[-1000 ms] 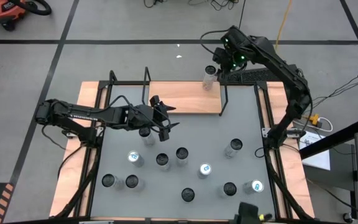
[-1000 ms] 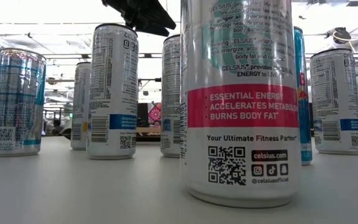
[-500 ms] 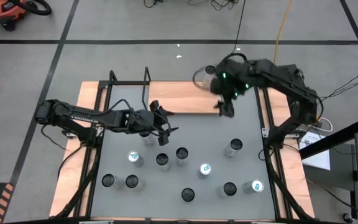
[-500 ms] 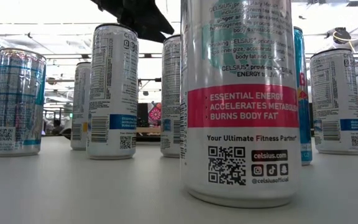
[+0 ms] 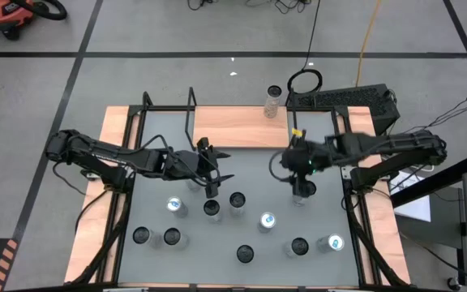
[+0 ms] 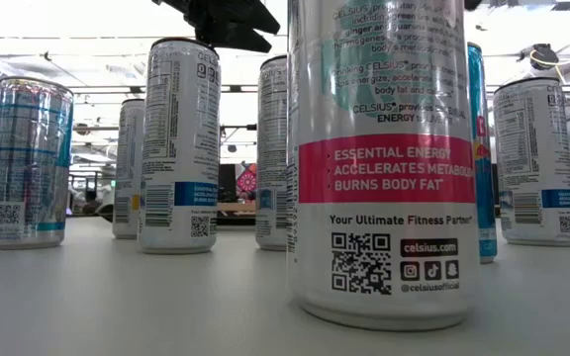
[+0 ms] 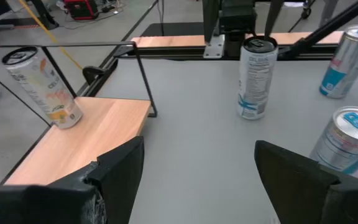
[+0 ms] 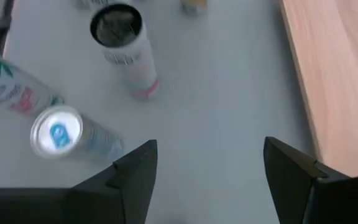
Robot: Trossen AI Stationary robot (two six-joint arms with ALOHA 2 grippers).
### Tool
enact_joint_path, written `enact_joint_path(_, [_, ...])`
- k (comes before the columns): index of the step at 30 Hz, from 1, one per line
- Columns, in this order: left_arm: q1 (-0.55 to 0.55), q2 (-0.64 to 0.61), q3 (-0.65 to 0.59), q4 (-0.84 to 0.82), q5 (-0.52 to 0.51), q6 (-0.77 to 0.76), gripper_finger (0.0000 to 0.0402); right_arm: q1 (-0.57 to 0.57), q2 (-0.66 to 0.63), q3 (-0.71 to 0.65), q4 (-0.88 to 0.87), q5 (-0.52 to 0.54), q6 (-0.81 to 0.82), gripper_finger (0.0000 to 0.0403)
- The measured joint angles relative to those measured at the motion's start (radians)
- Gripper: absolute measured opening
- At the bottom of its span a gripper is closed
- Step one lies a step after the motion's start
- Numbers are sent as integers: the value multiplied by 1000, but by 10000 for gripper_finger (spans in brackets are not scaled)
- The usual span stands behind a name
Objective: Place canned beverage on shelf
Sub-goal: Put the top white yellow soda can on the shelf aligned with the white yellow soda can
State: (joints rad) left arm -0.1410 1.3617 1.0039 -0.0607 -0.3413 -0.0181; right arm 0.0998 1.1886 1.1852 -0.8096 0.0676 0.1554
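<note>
The shelf (image 5: pixel 237 127) is a light-wood board with black rod ends at the table's far side. A canned beverage (image 5: pixel 273 102) stands upright on its bottom at the shelf's far right corner and also shows in the left wrist view (image 7: pixel 42 87). Several more cans stand on the grey table, among them one (image 5: pixel 237 200) and a blue-topped one (image 5: pixel 267 221). My left gripper (image 5: pixel 217 169) hangs open above the table's middle, near the shelf's front edge. My right gripper (image 5: pixel 288 172) hangs open over the table's right middle, beside a can (image 5: pixel 302 193); nothing is between its fingers (image 8: pixel 135 174).
Cans stand in loose rows across the table's near half (image 5: pixel 171 238) (image 5: pixel 299 246). The low view is filled by a large white and pink can (image 6: pixel 379 158), with the dark gripper (image 6: pixel 226 20) above the cans behind it. Bare grey table (image 5: pixel 258 162) lies between the shelf and the cans.
My right gripper has swung away from the can at the shelf's far right corner, toward the table's near edge and down, and now hangs over the table's right middle. The can stays upright on the shelf. My left gripper has drifted a little toward the near edge.
</note>
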Motion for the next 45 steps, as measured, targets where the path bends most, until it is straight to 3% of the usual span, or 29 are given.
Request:
enact_joint_path(7, [-39,0,0,-11,0,-23,299,72,18,-240,475,67,-44,228])
enact_joint_path(13, [-92,0,0,-98,-8,-97,299,130,95,-258,695,166,-140,228])
enact_joint_path(19, [-139,-9,1,-243,-93,-205,299,167,177,-258,866,171,-205,228])
enact_joint_path(31, [-182,-29,92,-598,-210,-438,299,198,239,-258,964,172,-220,228])
enact_joint_path(39, [-188,-30,175,-862,-194,-455,299,211,239,-258,953,170,-221,228])
enact_joint_path(45, [-167,-30,183,-957,-124,-430,299,211,239,-258,954,169,-234,228])
